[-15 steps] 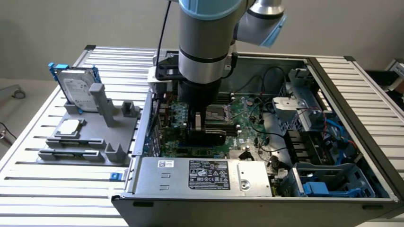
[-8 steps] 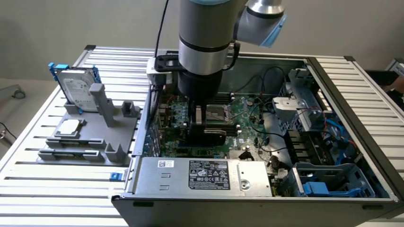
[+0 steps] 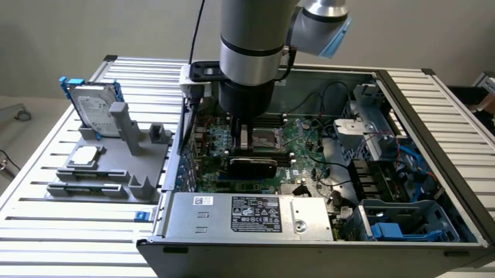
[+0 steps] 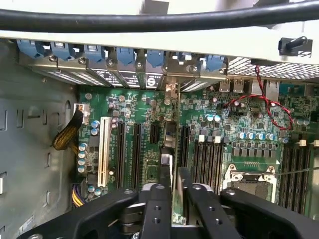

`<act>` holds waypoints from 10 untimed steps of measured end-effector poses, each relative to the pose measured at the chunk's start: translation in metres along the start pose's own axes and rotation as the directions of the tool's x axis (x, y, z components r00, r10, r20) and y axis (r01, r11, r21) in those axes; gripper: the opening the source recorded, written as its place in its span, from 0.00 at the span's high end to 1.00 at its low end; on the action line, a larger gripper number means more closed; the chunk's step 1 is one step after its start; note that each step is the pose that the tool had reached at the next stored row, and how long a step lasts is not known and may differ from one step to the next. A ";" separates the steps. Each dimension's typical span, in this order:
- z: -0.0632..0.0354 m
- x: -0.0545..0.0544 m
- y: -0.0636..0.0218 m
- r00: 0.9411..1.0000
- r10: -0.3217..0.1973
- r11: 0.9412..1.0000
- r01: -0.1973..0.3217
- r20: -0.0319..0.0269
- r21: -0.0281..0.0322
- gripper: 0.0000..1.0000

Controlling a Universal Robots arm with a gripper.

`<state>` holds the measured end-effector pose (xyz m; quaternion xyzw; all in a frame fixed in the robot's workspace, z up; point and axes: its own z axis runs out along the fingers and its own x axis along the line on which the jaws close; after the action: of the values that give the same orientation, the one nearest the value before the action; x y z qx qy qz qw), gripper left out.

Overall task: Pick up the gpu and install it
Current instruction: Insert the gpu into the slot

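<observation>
Silver slats make up the table (image 3: 46, 231) you are working over. At the exterior view's left you have a grey holder (image 3: 127, 139) with a hard drive (image 3: 93, 110) in a blue frame standing upright at its back. A small square chip (image 3: 85, 153) lies flat in front of the drive.

Just to the right sits the open computer case (image 3: 309, 258), and your arm (image 3: 247, 52) reaches straight down into it. The gripper (image 3: 246, 136) is low over the green motherboard (image 3: 309, 139). The graphics card (image 3: 251, 167) is directly under it, standing on edge among the slots with its black rounded cover facing the front of the case.

From the wrist you see the card (image 4: 172, 134) edge-on, running away towards the case's back wall. The gripper (image 4: 174, 196) is drawn in narrow, its black fingers (image 4: 158, 209) close against the card's two faces.

In front of the card you have the silver power supply (image 3: 247, 214) along the front wall, then a blue plastic bay (image 3: 402, 223) in the corner.
</observation>
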<state>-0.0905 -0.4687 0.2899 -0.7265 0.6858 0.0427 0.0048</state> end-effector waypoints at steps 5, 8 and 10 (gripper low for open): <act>0.0012 0.000 -0.0009 1.000 0.000 1.000 0.000 0.000 0.000 0.89; 0.0059 0.000 -0.0012 1.000 -0.001 1.000 0.001 0.000 0.000 0.89; 0.0087 -0.001 -0.0014 1.000 -0.001 1.000 0.001 0.000 0.001 0.89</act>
<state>-0.0896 -0.4675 0.2812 -0.7269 0.6854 0.0424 0.0051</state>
